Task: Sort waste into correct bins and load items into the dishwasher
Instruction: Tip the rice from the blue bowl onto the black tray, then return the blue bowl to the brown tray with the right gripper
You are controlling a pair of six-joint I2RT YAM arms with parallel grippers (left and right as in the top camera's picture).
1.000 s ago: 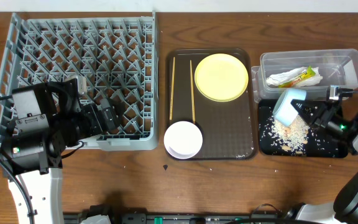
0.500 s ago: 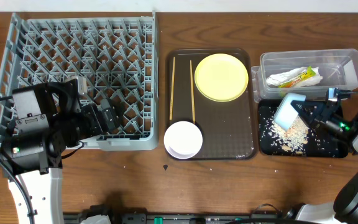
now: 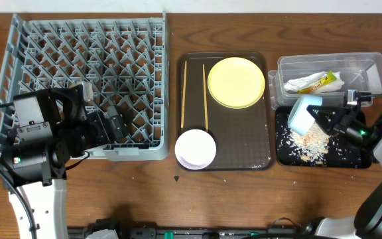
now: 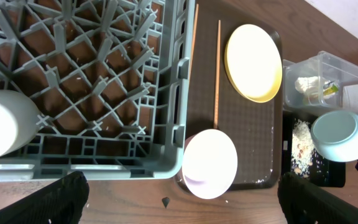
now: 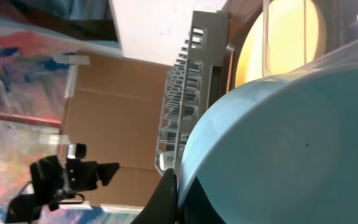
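My right gripper [image 3: 328, 120] is shut on the rim of the light blue bowl [image 3: 304, 113] and holds it tilted over the black tray [image 3: 357, 159]. Pale rice scraps [image 3: 308, 141] lie in that tray. In the right wrist view the bowl [image 5: 291, 143] fills the lower right of the frame, pinched between the fingers [image 5: 178, 186]. The clear tub [image 3: 373, 65] holds the napkin and wrapper [image 3: 317, 82]. The yellow plate [image 3: 236, 81], white bowl [image 3: 195, 148] and two chopsticks [image 3: 184, 93] sit on the brown tray. My left gripper [image 4: 179, 205] is open and empty by the grey rack's [image 3: 85, 73] front edge. A white cup [image 4: 2, 124] sits in the rack.
The brown serving tray [image 3: 257, 156] lies between the rack and the two bins. The white bowl overhangs its front left corner. A small dark speck [image 3: 176, 178] lies on the wooden table in front of it.
The right gripper dipped the blue bowl over the black tray, then raised it slightly and shifted it left. The left arm has not moved.
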